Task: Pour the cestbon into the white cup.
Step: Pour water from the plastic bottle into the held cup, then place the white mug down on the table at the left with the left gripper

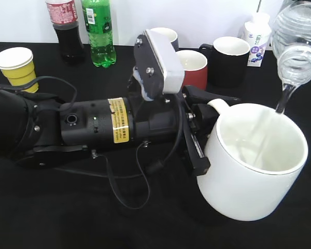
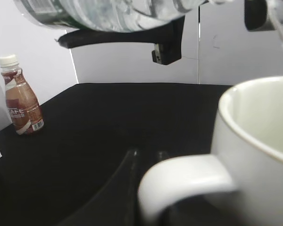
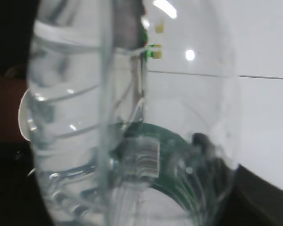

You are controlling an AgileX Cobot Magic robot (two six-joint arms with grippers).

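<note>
Two arms are working together over the black counter point(image 1: 52, 218). The left arm is held up above the counter, and its black end effector point(image 1: 199, 137) is closing around the loop handle of the big white ceramic mug point(image 1: 251, 166). It is holding the mug tipped a little, with its open mouth facing up toward the bottle, probably so the water lands inside. The clear ribbed plastic water bottle with the dark green label point(image 1: 296, 44) is hanging upside down at the top right, its neck just above the mug's far rim. A thin stream of water point(image 1: 281, 104) is running down into the mug. The right end effector is hiding behind the bottle, so I cannot tell how it is gripping. The pouring looks like it is happening now.
</note>
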